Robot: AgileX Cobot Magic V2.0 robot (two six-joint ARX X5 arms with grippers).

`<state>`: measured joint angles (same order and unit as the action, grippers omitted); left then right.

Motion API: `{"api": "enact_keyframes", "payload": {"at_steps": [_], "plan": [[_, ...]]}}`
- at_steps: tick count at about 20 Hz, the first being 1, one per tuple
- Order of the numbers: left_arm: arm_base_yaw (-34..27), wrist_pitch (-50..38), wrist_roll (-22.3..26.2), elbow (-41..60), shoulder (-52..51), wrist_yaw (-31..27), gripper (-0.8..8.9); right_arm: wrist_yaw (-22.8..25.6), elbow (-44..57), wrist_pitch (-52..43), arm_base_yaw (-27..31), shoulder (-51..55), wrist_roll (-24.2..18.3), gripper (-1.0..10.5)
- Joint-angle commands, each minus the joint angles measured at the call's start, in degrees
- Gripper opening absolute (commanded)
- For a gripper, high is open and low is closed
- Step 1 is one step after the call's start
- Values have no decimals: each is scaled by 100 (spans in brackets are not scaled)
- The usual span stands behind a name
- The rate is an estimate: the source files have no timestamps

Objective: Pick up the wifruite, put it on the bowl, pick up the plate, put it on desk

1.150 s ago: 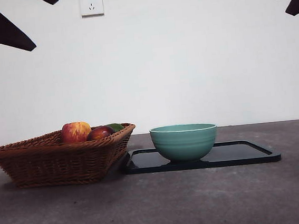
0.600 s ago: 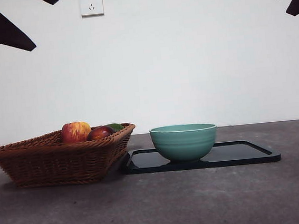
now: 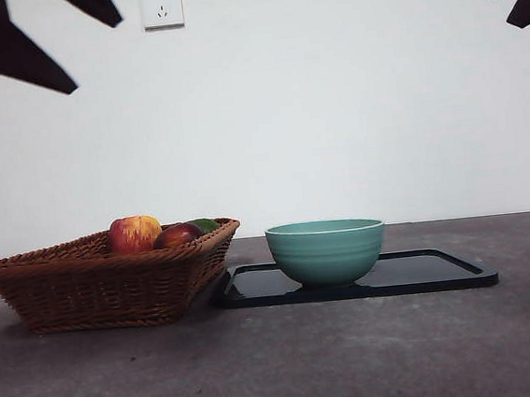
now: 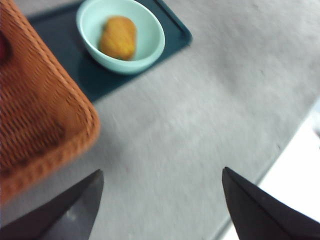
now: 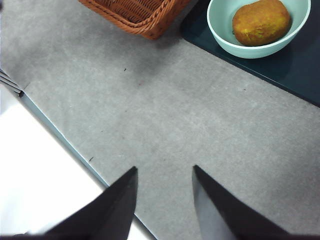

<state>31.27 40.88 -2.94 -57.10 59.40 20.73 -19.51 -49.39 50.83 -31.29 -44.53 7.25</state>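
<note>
Front view hides the bowl (image 3: 326,250) interior; both wrist views show brown fruit (image 5: 261,22) inside. Left pincer (image 4: 160,200) and right pincer (image 5: 164,200) gape, empty.

The counter (image 3: 290,365) lay bare in front of the wicker basket (image 3: 104,284) and the black tray (image 3: 441,271), giving open room there. Basket and tray sat just beside each other, the gap narrow. The bowl (image 3: 326,252) stood just left of the tray's middle; its right end was clear. Above everything the air was open.
</note>
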Motion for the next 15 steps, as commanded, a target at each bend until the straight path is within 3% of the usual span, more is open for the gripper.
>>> {"api": "enact_keyframes", "payload": {"at_steps": [1,10,15], "plan": [[37,-262,7,-592,542,-20,376,-20,-42,-20,-46,-26,-42,176],[142,-334,581,-3279,3748,-33,376,-17,-42,-17,-46,-26,-20,176],[264,-671,922,-4072,4972,-168,376,-17,-42,-15,-46,-26,-20,176]]}}
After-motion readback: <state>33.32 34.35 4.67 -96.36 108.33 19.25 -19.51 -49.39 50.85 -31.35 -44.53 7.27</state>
